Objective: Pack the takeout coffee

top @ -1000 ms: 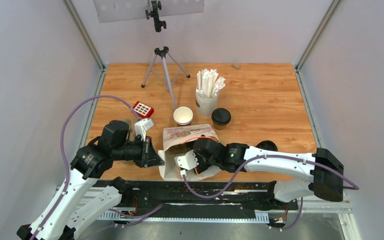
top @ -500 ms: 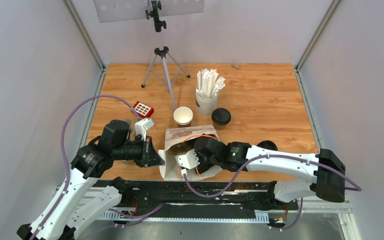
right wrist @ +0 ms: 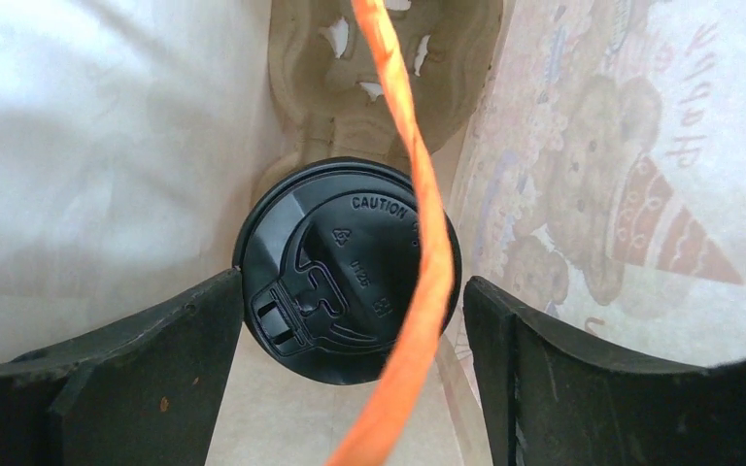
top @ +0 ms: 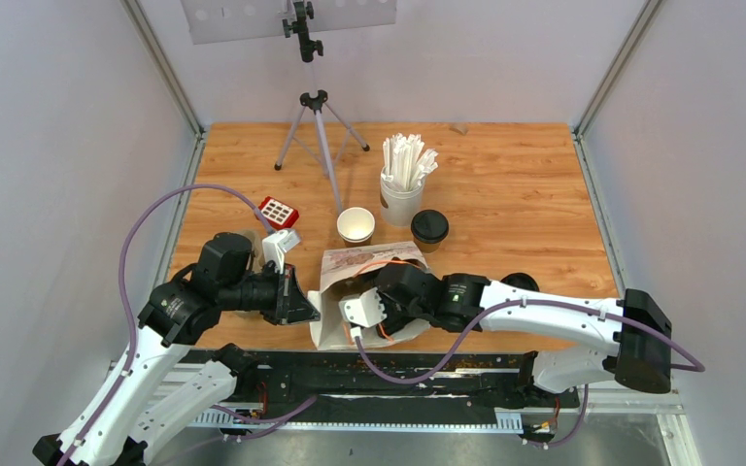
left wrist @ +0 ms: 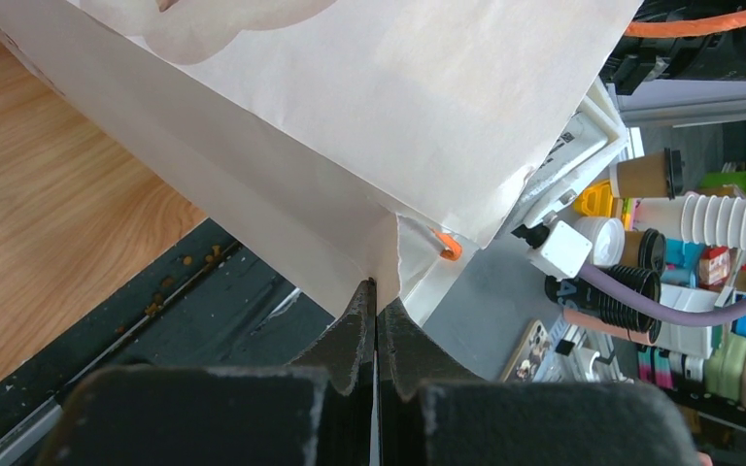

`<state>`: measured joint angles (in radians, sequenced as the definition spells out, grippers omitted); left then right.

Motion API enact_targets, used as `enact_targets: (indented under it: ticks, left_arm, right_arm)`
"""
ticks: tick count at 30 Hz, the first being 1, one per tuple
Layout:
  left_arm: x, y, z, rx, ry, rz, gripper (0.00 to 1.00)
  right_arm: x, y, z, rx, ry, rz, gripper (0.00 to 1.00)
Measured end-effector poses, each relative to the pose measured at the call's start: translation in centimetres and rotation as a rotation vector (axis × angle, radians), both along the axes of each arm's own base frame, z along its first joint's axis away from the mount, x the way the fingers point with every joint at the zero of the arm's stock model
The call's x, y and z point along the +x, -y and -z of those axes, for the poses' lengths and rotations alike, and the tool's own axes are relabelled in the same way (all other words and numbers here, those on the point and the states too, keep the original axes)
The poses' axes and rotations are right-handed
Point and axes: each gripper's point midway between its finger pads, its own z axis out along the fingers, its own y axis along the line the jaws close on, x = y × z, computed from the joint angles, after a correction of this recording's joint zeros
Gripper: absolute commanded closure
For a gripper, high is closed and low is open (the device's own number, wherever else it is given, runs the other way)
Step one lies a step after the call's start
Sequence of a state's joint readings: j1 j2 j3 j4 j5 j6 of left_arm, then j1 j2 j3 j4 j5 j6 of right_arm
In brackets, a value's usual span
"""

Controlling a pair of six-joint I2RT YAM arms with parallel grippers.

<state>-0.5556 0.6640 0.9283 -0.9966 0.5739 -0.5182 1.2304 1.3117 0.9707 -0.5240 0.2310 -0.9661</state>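
Since a second ago the right arm [top: 544, 313] has been eased slightly outward at its elbow. The white paper bag [left wrist: 350, 116] is pinched at its edge by the closed left gripper [left wrist: 376, 291], keeping it open, while the black-lidded takeout cup [right wrist: 321, 252] inside is straddled by the wide right gripper [right wrist: 352, 291]. Beyond, a brown paper cup [top: 429, 228], also lidded, is left on the wooden bench [top: 505, 194].

The black lid [right wrist: 345, 257] hides its cup — from above, the bag [top: 350, 260] hides the right fingers [right wrist: 107, 383].
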Motion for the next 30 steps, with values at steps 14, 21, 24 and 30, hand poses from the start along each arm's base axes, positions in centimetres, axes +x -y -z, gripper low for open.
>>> enact_targets:
  ticks: [14, 21, 24, 30]
  left_arm:
    - [0.0, 0.0, -0.1, -0.003, 0.002, 0.001, 1.00]
    - [0.0, 0.0, -0.1, -0.003, 0.003, 0.001, 1.00]
    - [0.0, 0.0, -0.1, -0.003, 0.002, 0.001, 1.00]
    - [0.0, 0.1, -0.1, -0.004, 0.002, 0.002, 1.00]
  right_arm:
    - [-0.8, -0.5, -0.7, 0.019, -0.031, -0.012, 0.22]
    - [-1.3, -1.0, -1.3, 0.035, -0.037, -0.026, 0.43]
    - [-1.5, -1.2, -1.4, 0.041, -0.045, -0.030, 0.63]
    - [-1.7, -1.5, -1.7, 0.059, -0.059, -0.033, 0.75]
